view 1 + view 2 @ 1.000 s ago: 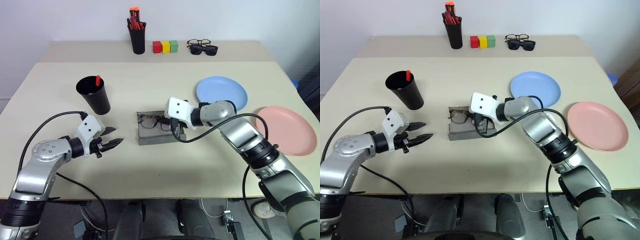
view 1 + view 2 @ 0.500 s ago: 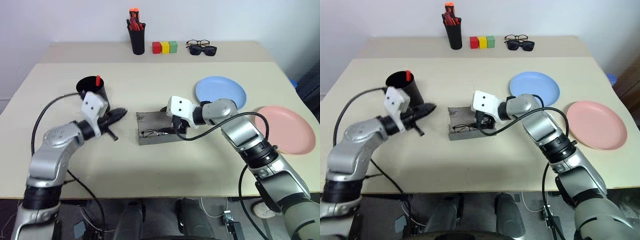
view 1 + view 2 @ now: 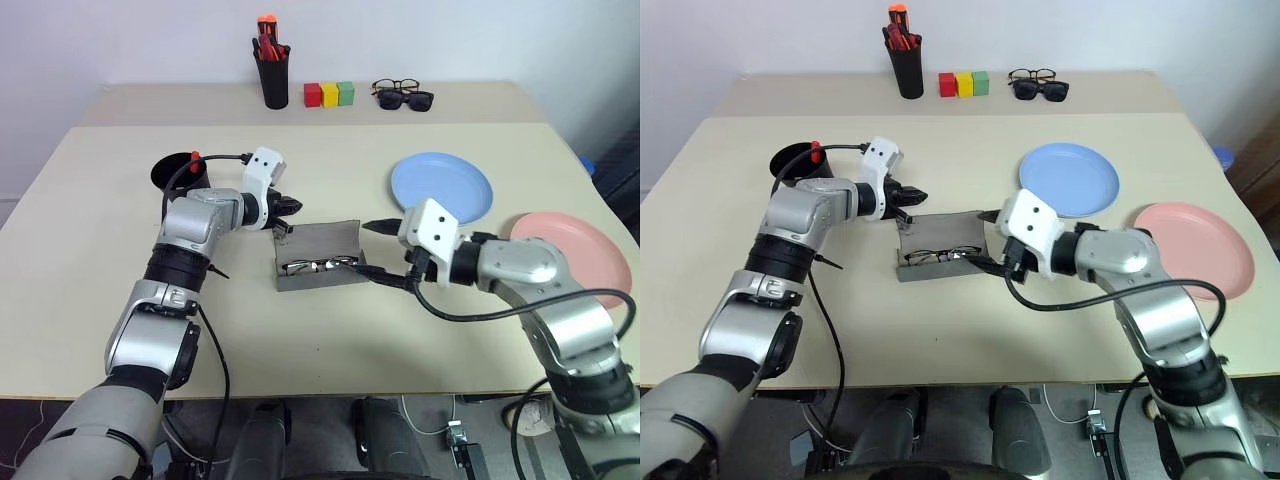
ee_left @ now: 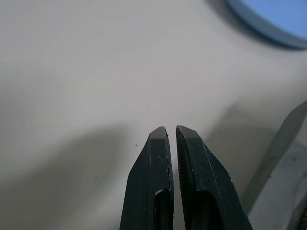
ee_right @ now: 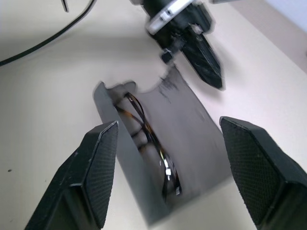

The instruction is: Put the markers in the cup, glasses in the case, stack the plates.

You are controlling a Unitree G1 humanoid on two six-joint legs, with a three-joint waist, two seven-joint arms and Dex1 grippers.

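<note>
The grey case (image 3: 318, 240) lies open at mid-table, and the thin black glasses (image 3: 318, 266) rest inside it along its near wall. My left gripper (image 3: 291, 207) is shut and empty at the case's far left corner; whether it touches the case I cannot tell. Just right of the case my right gripper (image 3: 381, 252) stands open, holding nothing. Its wrist view looks down on the glasses (image 5: 149, 139) and the left gripper (image 5: 201, 55). A red marker (image 3: 195, 157) sticks out of the black cup (image 3: 178, 172). The blue plate (image 3: 442, 185) and pink plate (image 3: 590, 255) lie apart at the right.
At the back of the table stand a black pen holder (image 3: 273, 75) with pens, three coloured blocks (image 3: 331, 94) and two more pairs of glasses (image 3: 405, 96). A black cable from the left arm trails over the table left of the case.
The right gripper let the glasses go into the case, opened and drew back to the right. The left gripper shut and swung past the cup to the case's far left corner.
</note>
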